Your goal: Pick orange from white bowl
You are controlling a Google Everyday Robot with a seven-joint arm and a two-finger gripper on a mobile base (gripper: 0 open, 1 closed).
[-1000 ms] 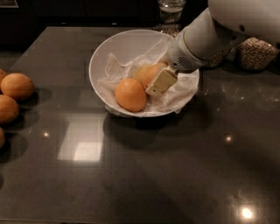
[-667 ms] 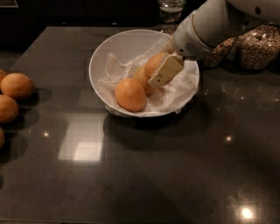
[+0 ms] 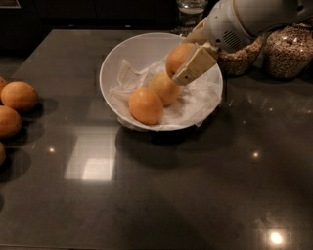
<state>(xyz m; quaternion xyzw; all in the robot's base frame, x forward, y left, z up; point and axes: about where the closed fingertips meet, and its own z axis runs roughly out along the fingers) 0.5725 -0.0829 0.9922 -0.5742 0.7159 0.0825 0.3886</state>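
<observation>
The white bowl (image 3: 122, 56) stands at the back middle of the dark table, lined with crumpled white paper. My gripper (image 3: 180, 69) reaches in from the upper right and is shut on the orange (image 3: 176, 57), holding it just above the fruit in the bowl. One tan finger (image 3: 195, 66) lies across the orange's right side; the other finger is hidden behind it. A paler yellowish fruit (image 3: 163, 88) and a larger bright orange fruit (image 3: 145, 105) lie on the paper in the bowl.
Four orange fruits (image 3: 19, 96) (image 3: 8, 121) (image 3: 1, 154) lie at the table's left edge. Two jars of grain (image 3: 288, 49) (image 3: 239, 59) and a glass (image 3: 191, 10) stand behind the bowl at the back right.
My gripper has risen with the orange in it, lifting it off the paper and up and away from the other two fruits. The paler fruit now shows beneath it.
</observation>
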